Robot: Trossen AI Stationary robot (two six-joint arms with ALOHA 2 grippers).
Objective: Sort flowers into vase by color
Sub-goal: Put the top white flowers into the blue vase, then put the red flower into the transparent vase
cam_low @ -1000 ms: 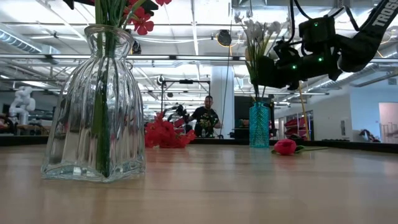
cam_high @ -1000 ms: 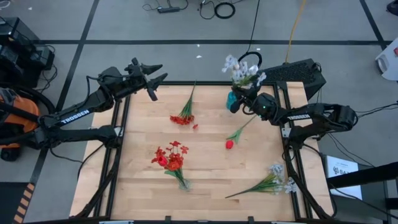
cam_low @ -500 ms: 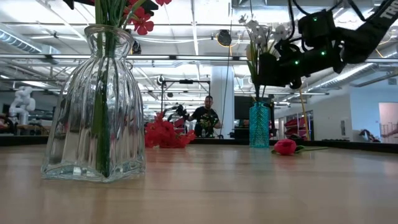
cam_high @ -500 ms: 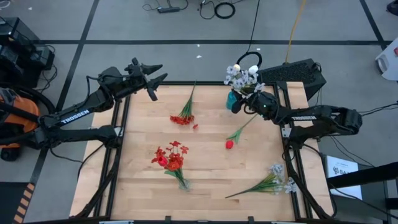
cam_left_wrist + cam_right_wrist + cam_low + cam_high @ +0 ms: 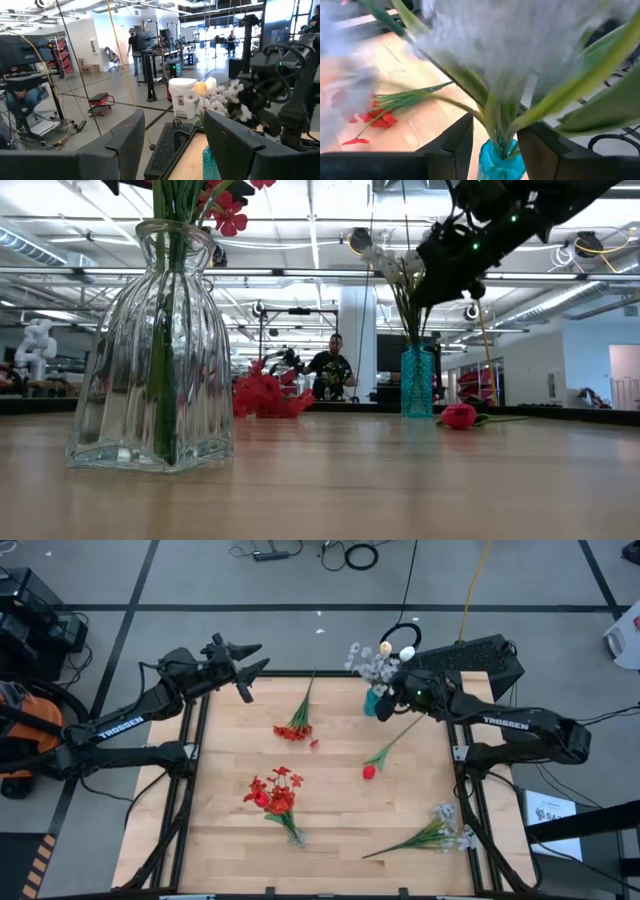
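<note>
White flowers stand with their stems in a teal vase at the table's far right. My right gripper hangs open just above the vase mouth, a finger on either side of the green stems; no touch shows. Red blossoms stand in a clear glass vase. A red cluster stem, a red rosebud and a white spray lie flat on the wood. My left gripper waits open above the far left corner.
The wooden table top has bare room in its middle and near left. A dark box sits just beyond the far right corner behind the teal vase. People and machines show in the room beyond the table.
My right gripper has risen above the teal vase and tipped from nearly level to a steeper downward slant, drawing back a little toward the table's right edge. The white flowers stay in the vase, and their heads now lean more toward the left.
</note>
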